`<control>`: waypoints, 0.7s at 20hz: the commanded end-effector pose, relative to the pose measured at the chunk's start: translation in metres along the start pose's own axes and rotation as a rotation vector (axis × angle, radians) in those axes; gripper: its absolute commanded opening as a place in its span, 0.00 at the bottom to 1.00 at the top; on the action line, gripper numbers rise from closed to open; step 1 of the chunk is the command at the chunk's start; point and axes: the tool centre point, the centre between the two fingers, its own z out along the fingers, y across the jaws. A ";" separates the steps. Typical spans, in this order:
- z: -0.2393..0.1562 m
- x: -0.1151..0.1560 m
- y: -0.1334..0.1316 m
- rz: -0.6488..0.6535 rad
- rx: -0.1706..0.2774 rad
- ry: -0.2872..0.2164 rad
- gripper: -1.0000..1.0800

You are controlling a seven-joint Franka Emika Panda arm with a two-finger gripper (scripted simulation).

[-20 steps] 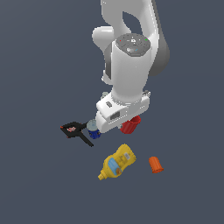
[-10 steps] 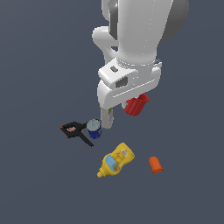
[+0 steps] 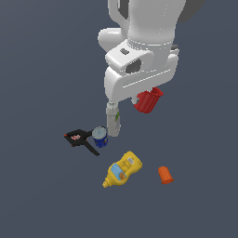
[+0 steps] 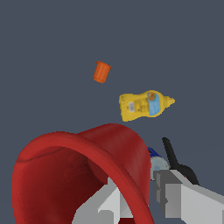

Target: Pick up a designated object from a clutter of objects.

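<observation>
The red cup [image 3: 148, 100] hangs tilted in the air, well above the floor, with my gripper [image 3: 142, 95] shut on its rim. The white hand hides most of the fingers in the exterior view. In the wrist view the red cup [image 4: 78, 175] fills the near field. One finger [image 4: 113, 202] lies inside it and the other finger [image 4: 176, 195] sits outside the wall, so the gripper [image 4: 142, 199] pinches the wall. Below lies the rest of the clutter.
On the floor stand a pale tall bottle [image 3: 113, 120] and a blue can [image 3: 100, 137], with a black clamp [image 3: 80, 139] beside them. A yellow mustard bottle [image 3: 122, 168] and an orange cup [image 3: 165, 175] lie further out. The wrist view shows the mustard bottle [image 4: 142, 105] and orange cup [image 4: 101, 71].
The arm has risen steadily, carrying the red cup up and away from the floor. The mustard bottle has shifted slightly; the other objects have stayed in place.
</observation>
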 end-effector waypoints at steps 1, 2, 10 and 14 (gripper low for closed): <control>-0.003 0.000 -0.001 0.000 0.000 0.000 0.00; -0.001 0.000 0.000 0.000 0.000 0.000 0.00; -0.014 0.004 0.005 0.000 0.000 0.000 0.00; -0.025 0.007 0.009 0.000 0.000 0.000 0.00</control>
